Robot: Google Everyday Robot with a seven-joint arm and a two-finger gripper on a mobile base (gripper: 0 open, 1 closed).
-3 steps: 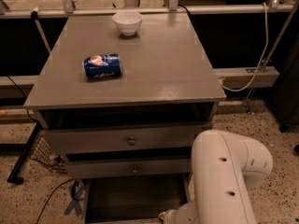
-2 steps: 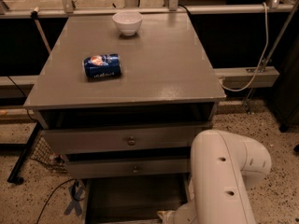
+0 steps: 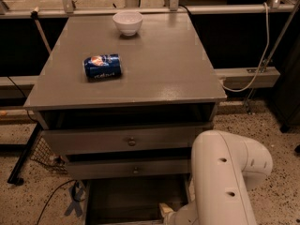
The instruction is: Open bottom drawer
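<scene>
**Gripper low at the pulled-out drawer, grip state unclear**

Gripper [image 3: 165, 211] sits at the very bottom edge of the camera view, just beside the right side of the bottom drawer [image 3: 133, 198]. It is mostly cut off by the frame and hidden behind the white arm [image 3: 227, 182]. Grip state: cannot tell, and contact with the drawer is not visible either.

Bottom drawer is below the middle drawer [image 3: 103, 170] and the top drawer [image 3: 89, 142]. It looks already drawn forward, since a dark interior shows from above. Its front and knob are out of frame. The two upper drawers look shut, knobs facing the camera.

Change: against the views a second ago, cannot tell whether the grip has changed. Arm, drawer interior, blue can [image 3: 102, 66] lying on its side and white bowl [image 3: 128, 22] on the cabinet top [image 3: 154, 74] are all in the same places.

Reading: the pull looks finished or stalled at its end. The task is likely done or nearly so. How far out the drawer is can't be confirmed, because its front edge is off-frame.
</scene>
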